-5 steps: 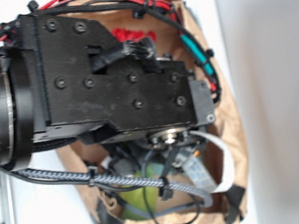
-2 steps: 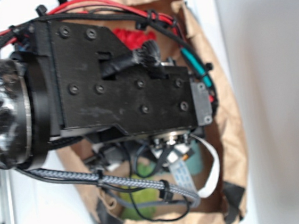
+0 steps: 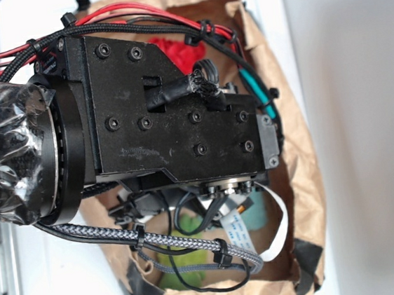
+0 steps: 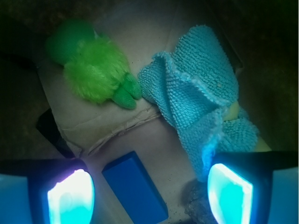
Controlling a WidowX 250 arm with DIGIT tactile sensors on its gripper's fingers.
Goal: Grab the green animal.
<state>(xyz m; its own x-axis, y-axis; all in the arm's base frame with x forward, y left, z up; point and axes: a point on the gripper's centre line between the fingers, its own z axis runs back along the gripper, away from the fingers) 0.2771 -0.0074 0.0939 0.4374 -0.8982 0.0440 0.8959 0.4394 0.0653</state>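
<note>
Two glowing fingertips of the gripper [image 4: 149, 191] stand spread wide with nothing between them. Ahead and left of the jaws, the green animal [image 4: 93, 70] lies diagonally, feet pointing toward the teal cloth [image 4: 201, 93]. Just ahead between the jaws lies a blue block [image 4: 134, 186]. All sit inside a brown paper bag [image 3: 306, 178].

Brown paper bag [image 3: 306, 178] on white table [image 3: 350, 131]

teal cloth [image 4: 201, 100] crumpled beside blue block [image 4: 134, 186], inside paper bag [image 3: 306, 178]
</note>
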